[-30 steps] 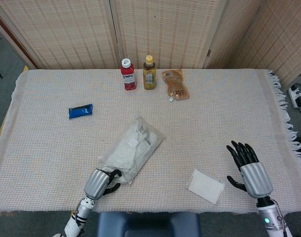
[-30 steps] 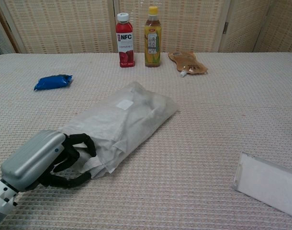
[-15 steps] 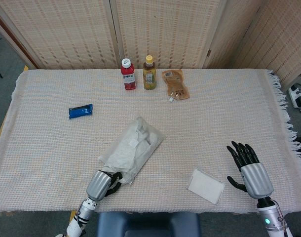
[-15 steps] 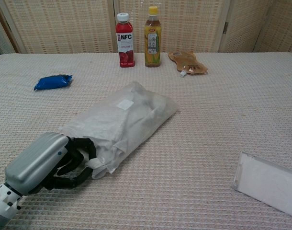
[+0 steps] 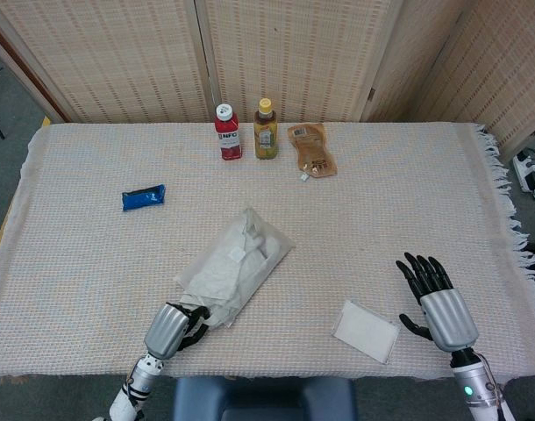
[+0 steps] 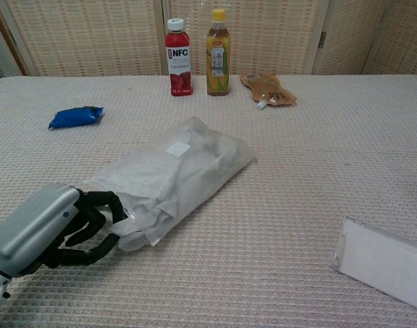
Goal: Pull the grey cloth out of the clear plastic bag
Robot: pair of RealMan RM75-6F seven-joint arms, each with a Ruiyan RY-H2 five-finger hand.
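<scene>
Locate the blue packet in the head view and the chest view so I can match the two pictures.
Head view: the blue packet lies left of centre, well left of the clear plastic bag.
Chest view: the blue packet lies at upper left, behind and left of the bag.
Shared landmark: the red-capped bottle at the table's far edge.

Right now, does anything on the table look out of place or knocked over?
The brown pouch lies flat beside two upright bottles, spout toward the robot. The clear plastic bag sits askew, left hand at its near end.
</scene>
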